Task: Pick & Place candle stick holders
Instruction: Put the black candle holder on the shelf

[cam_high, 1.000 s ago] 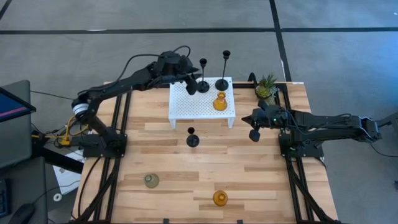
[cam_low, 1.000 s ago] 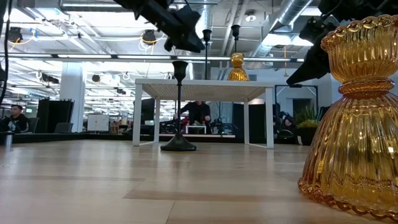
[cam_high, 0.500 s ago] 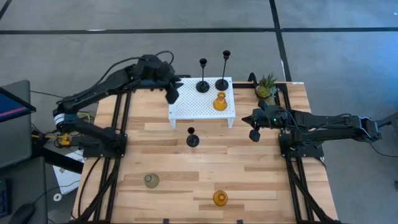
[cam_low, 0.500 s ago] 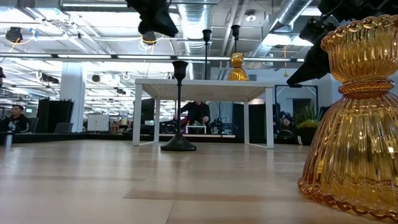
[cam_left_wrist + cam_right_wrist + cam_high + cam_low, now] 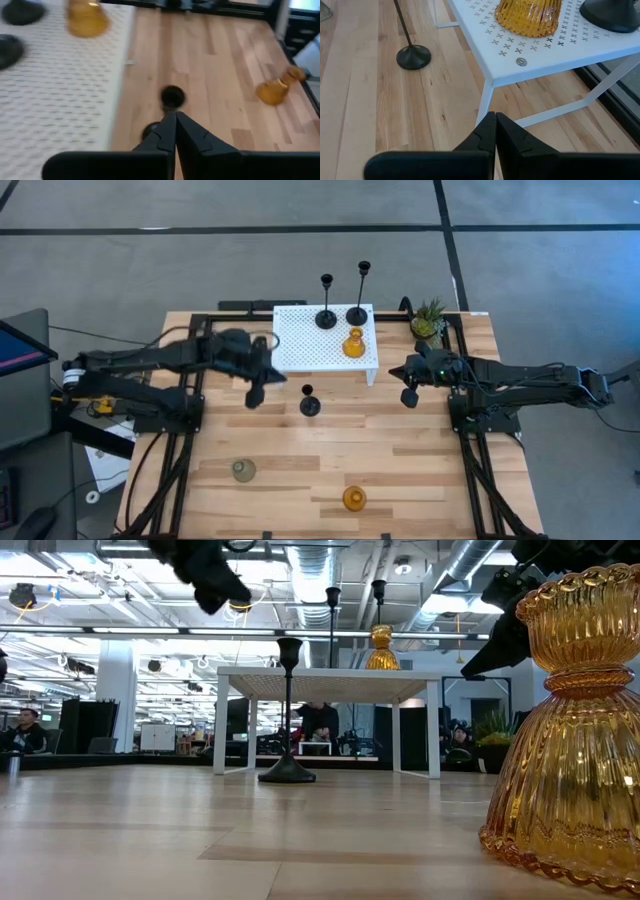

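left gripper [image 5: 254,394] now beside black holder [image 5: 310,404]

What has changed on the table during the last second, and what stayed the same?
The left gripper pulled back from the white stand, where it was beside the black holders, and now hangs empty and shut over the table left of the short black holder. Nothing was picked up. The right gripper, the two black holders and amber holder on the stand, and the other holders did not move.
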You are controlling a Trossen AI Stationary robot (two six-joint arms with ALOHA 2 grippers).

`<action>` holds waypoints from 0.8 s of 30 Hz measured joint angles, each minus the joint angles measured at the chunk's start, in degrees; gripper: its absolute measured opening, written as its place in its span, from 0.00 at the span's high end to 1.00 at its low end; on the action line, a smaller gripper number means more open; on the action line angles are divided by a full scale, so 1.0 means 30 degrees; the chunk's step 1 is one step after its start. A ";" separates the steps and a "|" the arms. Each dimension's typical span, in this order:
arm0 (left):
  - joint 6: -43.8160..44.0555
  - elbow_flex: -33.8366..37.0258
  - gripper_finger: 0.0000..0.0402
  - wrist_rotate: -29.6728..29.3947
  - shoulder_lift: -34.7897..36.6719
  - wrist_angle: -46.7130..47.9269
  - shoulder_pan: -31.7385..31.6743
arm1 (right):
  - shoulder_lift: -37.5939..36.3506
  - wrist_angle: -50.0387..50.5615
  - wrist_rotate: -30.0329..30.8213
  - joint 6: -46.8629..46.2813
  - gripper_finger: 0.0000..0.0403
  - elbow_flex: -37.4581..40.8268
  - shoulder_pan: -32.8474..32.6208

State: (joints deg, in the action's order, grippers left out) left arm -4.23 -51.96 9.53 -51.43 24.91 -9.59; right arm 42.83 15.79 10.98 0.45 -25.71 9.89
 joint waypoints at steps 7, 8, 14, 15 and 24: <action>0.0022 0.4123 0.99 -0.0091 0.0357 -0.4397 0.1961 | 0.0000 -0.0029 0.0002 0.0000 1.00 0.0000 0.0000; 0.0040 0.4563 0.99 -0.0095 0.0343 -0.4891 0.2175 | 0.0000 -0.0029 0.0002 0.0000 1.00 0.0000 0.0000; 0.0058 0.6889 0.99 -0.1547 -0.0345 -0.8869 0.3370 | 0.0000 -0.0151 -0.0001 0.0000 1.00 0.0000 0.0000; 0.0058 0.7170 0.99 -0.2534 -0.0556 -0.9570 0.3617 | 0.0000 -0.0267 -0.0005 -0.0001 1.00 0.0000 0.0000; 0.1906 0.7596 0.99 -1.1918 -0.3959 -1.2148 0.8056 | 0.0000 -0.0495 -0.0129 -0.0007 1.00 0.0000 0.0000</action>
State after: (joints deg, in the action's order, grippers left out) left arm 1.49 -29.17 -26.22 -63.31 -11.54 14.57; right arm 42.83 14.31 10.59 0.43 -25.71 9.89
